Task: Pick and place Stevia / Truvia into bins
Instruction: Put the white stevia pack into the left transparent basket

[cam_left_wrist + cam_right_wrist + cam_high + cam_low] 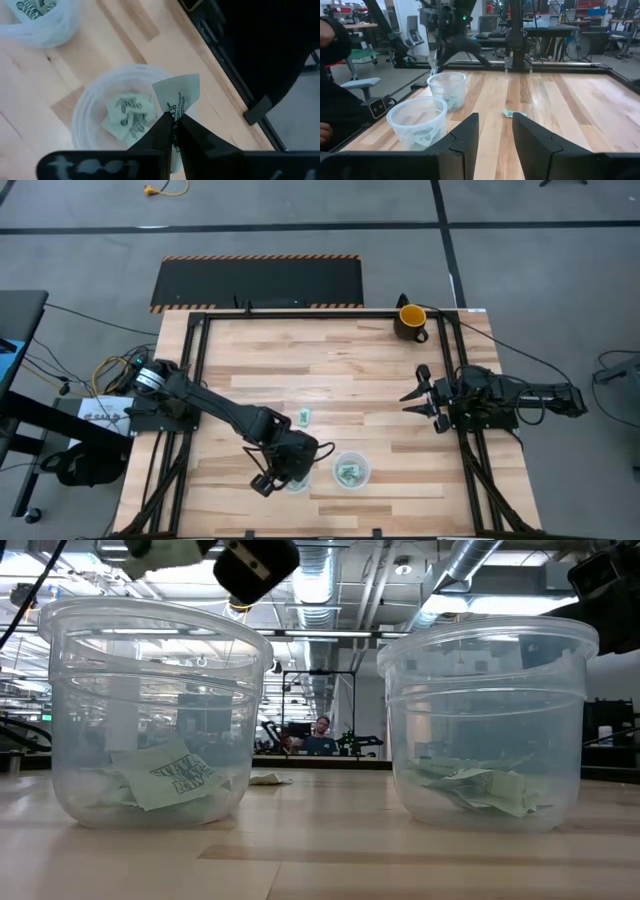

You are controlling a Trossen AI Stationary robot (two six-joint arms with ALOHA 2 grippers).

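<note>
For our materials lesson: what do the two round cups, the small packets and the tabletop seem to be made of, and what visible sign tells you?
Left cup and right cup: likely clear, glossy plastic; the room shows through their walls.
Packet held by the left end effector: probably matte printed paper; it creases and bends.
Tabletop: apparently light, smooth wood; plank seams and grain show.

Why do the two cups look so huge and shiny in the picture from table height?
In the low view the camera sits right by the left cup and the right cup, so they fill the frame; ceiling lights glint on their clear walls. In the left wrist view the left claw, pinching a packet, is dark and blurred.
</note>
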